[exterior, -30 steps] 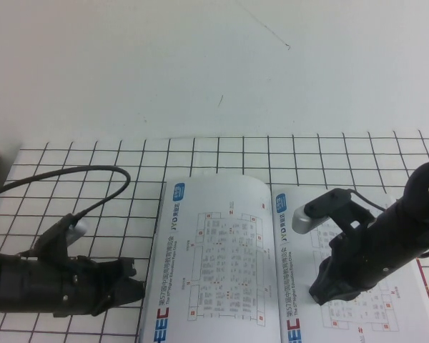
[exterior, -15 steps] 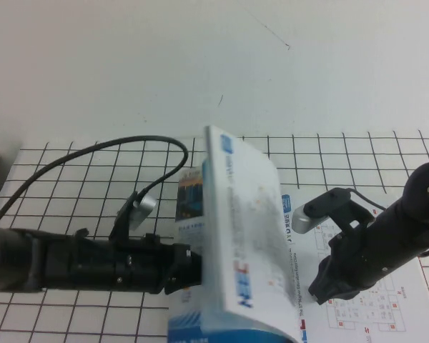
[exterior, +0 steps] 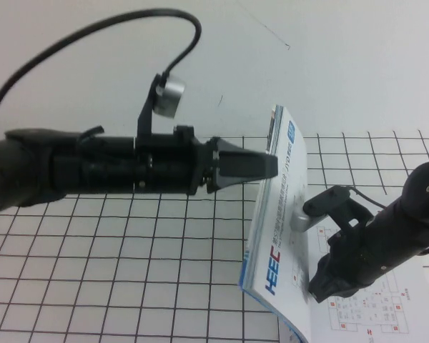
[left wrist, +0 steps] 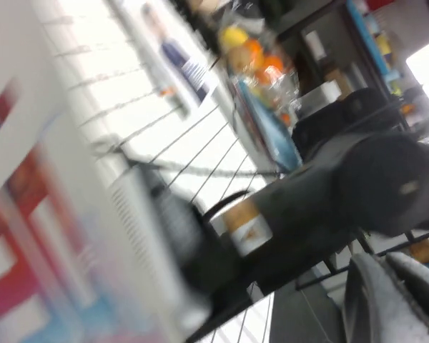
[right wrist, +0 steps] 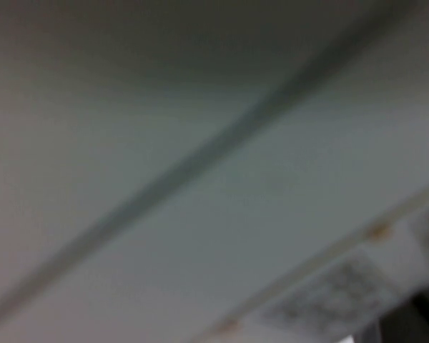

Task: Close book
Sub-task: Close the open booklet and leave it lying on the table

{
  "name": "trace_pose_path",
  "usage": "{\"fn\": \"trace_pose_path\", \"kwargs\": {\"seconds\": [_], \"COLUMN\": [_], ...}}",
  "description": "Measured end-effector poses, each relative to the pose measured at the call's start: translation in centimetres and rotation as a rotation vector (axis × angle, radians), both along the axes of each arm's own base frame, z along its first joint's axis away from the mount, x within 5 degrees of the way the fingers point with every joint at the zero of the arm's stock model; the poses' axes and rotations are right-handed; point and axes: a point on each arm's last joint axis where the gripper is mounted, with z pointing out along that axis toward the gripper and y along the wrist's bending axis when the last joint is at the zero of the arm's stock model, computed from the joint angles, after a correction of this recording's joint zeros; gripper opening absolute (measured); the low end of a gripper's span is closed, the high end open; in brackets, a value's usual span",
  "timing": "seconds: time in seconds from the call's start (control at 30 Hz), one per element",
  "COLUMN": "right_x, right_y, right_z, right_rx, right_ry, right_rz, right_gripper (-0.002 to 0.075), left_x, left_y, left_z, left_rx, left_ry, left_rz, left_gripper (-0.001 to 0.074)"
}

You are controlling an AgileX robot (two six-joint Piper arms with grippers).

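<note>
The book (exterior: pixel 280 214) lies at the right of the checked mat. Its left half stands lifted and still leans to the left, with the blue "HEEC" lettering on its inner page showing. The right page (exterior: pixel 390 307) stays flat on the mat. My left gripper (exterior: pixel 270 166) reaches in level from the left, shut, its tip against the raised half near the upper edge. The left wrist view shows its fingers (left wrist: pixel 386 300) close together and the book (left wrist: pixel 50 236) as a blur. My right gripper (exterior: pixel 327 284) rests low on the right page beside the spine.
The black-lined grid mat (exterior: pixel 129 250) spreads to the left under my left arm. A plain white surface (exterior: pixel 307 78) lies behind it. The left arm's cable (exterior: pixel 129 20) loops high over the arm. My right arm (exterior: pixel 400 229) crosses the book's right side.
My left arm has risen and swept right, carrying the book's left half from flat up to a steep slant, still leaning left. The right arm has stayed in place.
</note>
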Motion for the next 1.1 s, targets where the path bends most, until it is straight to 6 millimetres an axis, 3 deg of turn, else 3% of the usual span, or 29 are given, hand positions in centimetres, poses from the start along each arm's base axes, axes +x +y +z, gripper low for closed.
{"fn": "trace_pose_path", "kwargs": {"seconds": [0.2, 0.3, 0.43, 0.57, 0.7, 0.8, 1.0, 1.1], "right_x": [0.0, -0.1, -0.7, -2.3, -5.4, -8.6, -15.1, -18.3], "right_y": [0.0, -0.2, -1.3, -2.7, -4.0, -5.4, -9.0, -11.1], "right_z": [0.1, 1.4, 5.8, 12.1, 19.0, 22.9, 26.6, 27.3], "right_rx": [-0.002, -0.003, 0.000, 0.024, 0.097, 0.125, 0.088, 0.071], "right_ry": [-0.006, -0.038, -0.144, -0.285, -0.456, -0.571, -0.689, -0.763], "right_rz": [0.004, 0.000, -0.001, 0.015, 0.017, 0.015, -0.074, -0.152], "right_gripper": [-0.0003, -0.0003, -0.0003, -0.0003, -0.0003, -0.0003, -0.0003, -0.0003], "left_x": [-1.6, -3.4, -5.6, -8.1, -10.9, -13.2, -18.1, -20.5], "left_y": [0.5, 1.3, 2.9, 4.9, 6.7, 7.9, 10.0, 11.1], "left_z": [7.5, 10.3, 12.0, 13.6, 14.8, 15.4, 16.1, 16.0], "left_rx": [-0.052, 0.009, 0.133, 0.255, 0.391, 0.506, 0.676, 0.721], "left_ry": [-0.215, -0.328, -0.417, -0.499, -0.563, -0.599, -0.627, -0.629], "left_rz": [0.015, 0.033, 0.047, 0.080, 0.122, 0.156, 0.221, 0.296], "left_gripper": [-0.0004, -0.0004, -0.0004, -0.0004, -0.0004, -0.0004, -0.0004, -0.0004]}}
